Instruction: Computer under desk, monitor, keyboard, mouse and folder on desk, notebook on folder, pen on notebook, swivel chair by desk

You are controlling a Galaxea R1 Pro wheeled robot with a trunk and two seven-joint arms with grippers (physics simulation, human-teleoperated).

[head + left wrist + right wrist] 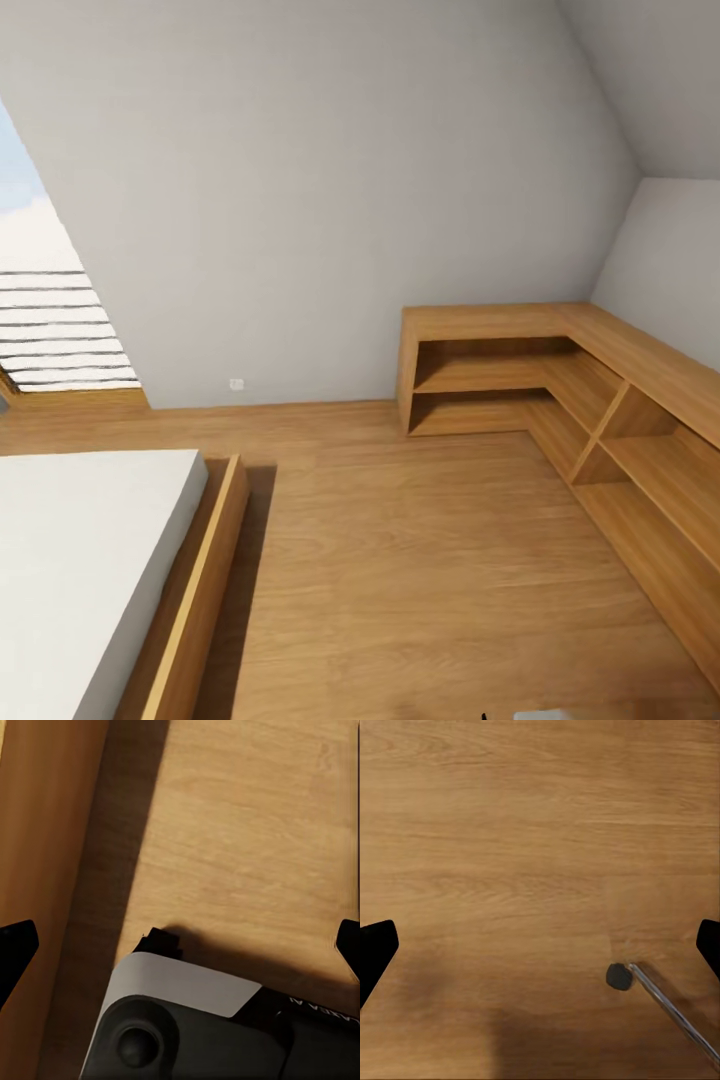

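Facing angular oak shelving, planked floor

A white-topped bed runs off the head view's lower left corner, while low oak shelving is cut by the right edge. A chrome leg with dark castor leaves the right wrist view's corner; what it belongs to cannot be told.

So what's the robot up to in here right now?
Nothing is being handled. The head view looks over an attic bedroom: a bed at the left, low oak shelving in the far right corner, wood floor between. Both wrist cameras look down at the floor; the right one shows a castor on a chrome leg. Both grippers are open and empty.
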